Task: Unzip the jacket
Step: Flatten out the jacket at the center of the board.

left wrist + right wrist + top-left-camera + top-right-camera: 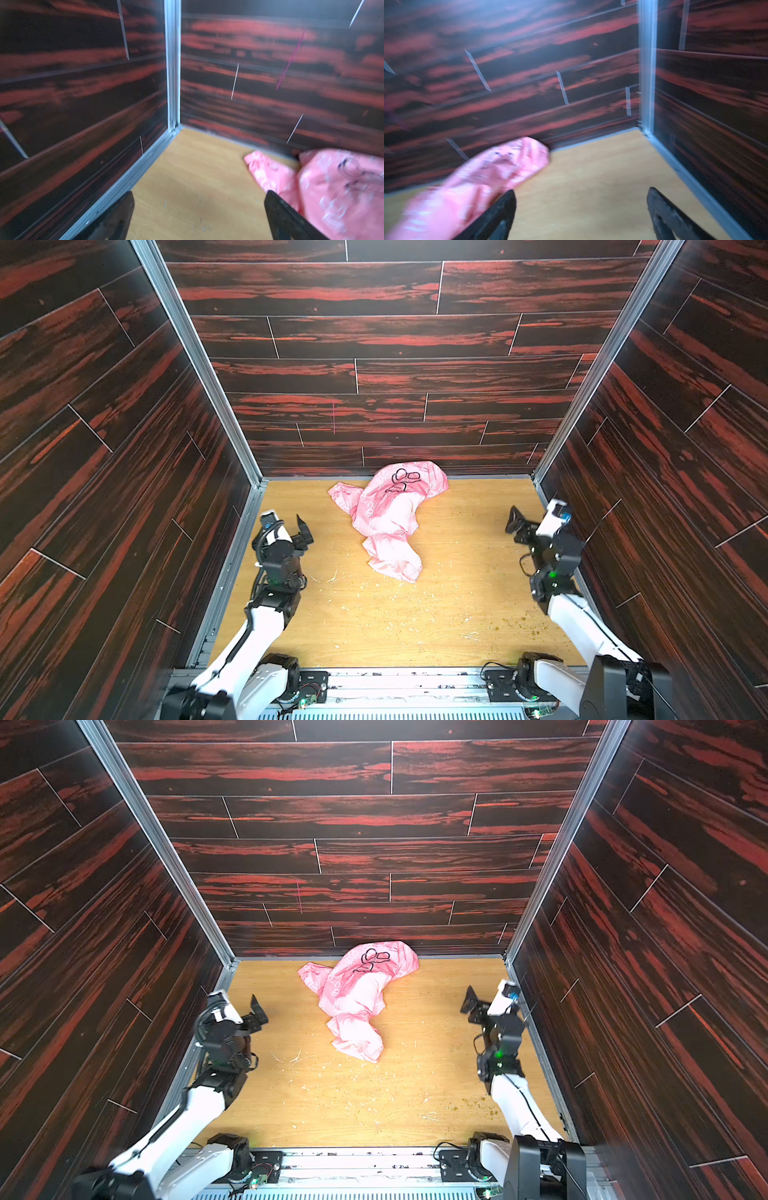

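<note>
At the left, the left pincer (304,533) hangs above the bare worktop (457,593), its dark jaws spread wide and holding nothing, well apart from the jacket (390,514). The jacket lies in the middle of the far half of the worktop as a crumpled, twisted heap. One lobe points left, a narrower bunch trails toward the near side, and the far end is humped up at the foot of the far wall (374,364). A dark looping logo (405,477) shows on that hump. The fabric looks thin, glossy and slippery, pale pink with faint white outline prints, and it is creased into soft ridges. No zipper line or pull can be made out in any view, so the step in hand is probably the first approach. To do it well, the garment wants spreading flat until the front seam shows. One pincer should then pin the cloth beside the top of the zipper while the other draws the pull along it. Slick cloth like this is likely to slide or bunch unless it is held taut. The worktop is smooth light wood grain, flecked with pale crumbs (395,605) on the near side. At the right, the right pincer (515,524) is likewise spread and empty, raised near the right wall.
</note>
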Action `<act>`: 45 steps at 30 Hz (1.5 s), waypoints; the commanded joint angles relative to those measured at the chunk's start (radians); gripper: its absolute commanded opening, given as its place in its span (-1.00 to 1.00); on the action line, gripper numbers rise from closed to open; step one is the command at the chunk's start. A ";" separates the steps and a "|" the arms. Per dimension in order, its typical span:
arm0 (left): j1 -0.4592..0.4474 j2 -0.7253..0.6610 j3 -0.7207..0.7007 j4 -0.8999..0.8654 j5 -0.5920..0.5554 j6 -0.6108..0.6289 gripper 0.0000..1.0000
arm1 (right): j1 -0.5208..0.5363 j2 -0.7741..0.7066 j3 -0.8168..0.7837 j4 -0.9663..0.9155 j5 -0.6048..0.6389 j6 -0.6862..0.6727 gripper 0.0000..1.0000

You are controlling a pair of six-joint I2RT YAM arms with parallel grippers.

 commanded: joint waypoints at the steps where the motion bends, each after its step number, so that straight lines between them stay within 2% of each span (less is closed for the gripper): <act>1: -0.003 -0.055 0.008 -0.277 0.036 -0.059 1.00 | 0.080 0.083 0.098 -0.241 -0.192 0.140 0.96; 3: -0.005 -0.067 0.036 -0.370 0.107 -0.037 1.00 | 0.158 0.160 0.168 -0.282 -0.259 0.126 0.92; 6: -0.005 -0.045 0.072 -0.472 0.224 -0.020 1.00 | 0.271 0.314 0.271 -0.356 -0.397 0.077 0.66; 8: -0.006 -0.043 0.080 -0.502 0.282 -0.021 1.00 | 0.353 0.391 0.318 -0.413 -0.423 0.021 0.60; 11: -0.006 -0.055 0.085 -0.532 0.296 -0.016 1.00 | 0.460 0.466 0.351 -0.473 -0.420 -0.038 0.58; 15: -0.006 -0.031 0.074 -0.556 0.266 0.044 1.00 | 0.588 0.496 0.308 -0.440 -0.341 -0.066 0.59; 20: -0.006 0.015 0.084 -0.577 0.352 0.032 1.00 | 0.697 0.569 0.308 -0.472 -0.255 -0.057 0.58; 21: -0.006 0.016 0.079 -0.556 0.354 0.027 1.00 | 0.706 0.589 0.310 -0.473 -0.235 -0.041 0.55; 24: -0.009 0.025 0.075 -0.529 0.325 0.037 1.00 | 0.728 0.613 0.308 -0.467 -0.104 0.005 0.20; 27: -0.016 0.047 0.099 -0.560 0.305 0.064 1.00 | 0.733 0.609 0.338 -0.526 0.026 0.027 -0.36; 29: -0.023 0.047 0.102 -0.557 0.310 0.085 1.00 | 0.731 0.594 0.368 -0.578 0.057 0.013 -0.60; 33: -0.054 0.028 0.108 -0.526 0.339 0.117 1.00 | 0.732 0.498 0.437 -0.696 0.040 -0.048 -0.98; 35: -0.069 0.018 0.111 -0.501 0.371 0.134 1.00 | 0.733 0.420 0.476 -0.770 0.022 -0.074 -1.00; 41: -0.170 -0.015 0.095 -0.417 0.492 0.290 1.00 | 0.734 0.213 0.683 -1.082 -0.020 -0.142 -1.00; 45: -0.216 0.004 0.052 -0.280 0.565 0.311 0.93 | 0.734 0.160 0.849 -1.262 -0.078 -0.159 -1.00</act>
